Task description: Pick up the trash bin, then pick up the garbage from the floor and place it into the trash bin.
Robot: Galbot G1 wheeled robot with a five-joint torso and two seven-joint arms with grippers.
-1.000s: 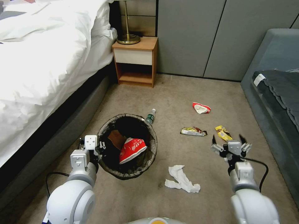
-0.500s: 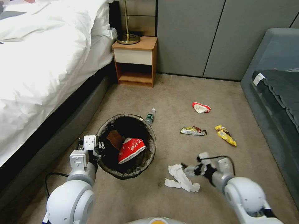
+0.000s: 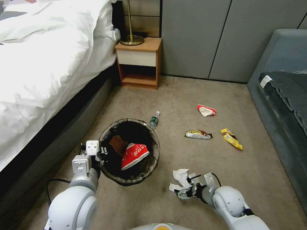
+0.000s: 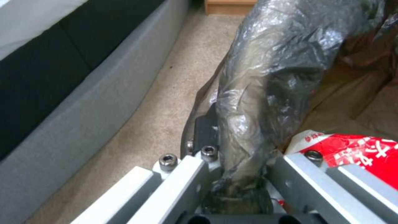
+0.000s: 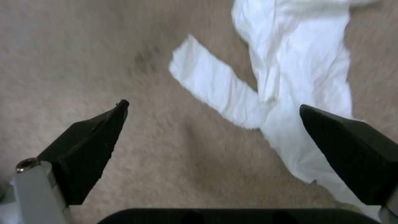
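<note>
Trash bin [image 3: 129,151], lined with a dark bag folded over its rim, sits at lower centre-left of the head view, on the carpet beside the bed [image 3: 48,64]. Inside it lie a red-and-white paper cup [image 3: 134,155] and a tan paper bag [image 3: 117,143].

Left claw [image 3: 103,151] is at the bin's left rim, clamped on it. In the left wrist view the bagged rim [image 4: 257,102] runs between the two claw halves, one finger outside the wall and one inside next to the red cup [image 4: 356,149].

Right claw [image 3: 188,187] is low over the carpet at lower centre of the head view, directly over the white tissue [image 3: 180,177]. In the right wrist view its two black fingertips [image 5: 95,140] stand wide apart. One fingertip is over bare carpet, the other over the tissue's edge [image 5: 298,77]. Contact with the tissue cannot be determined.

Remaining litter on the floor, right of the bin:
- a small plastic bottle [image 3: 154,119] just beyond the bin's far rim;
- a snack wrapper [image 3: 198,134] at mid-frame;
- a yellow wrapper [image 3: 231,138] to its right;
- a crumpled red-and-white cup [image 3: 206,110] farther back.

A wooden nightstand [image 3: 139,62] stands against the wall at upper centre.
</note>
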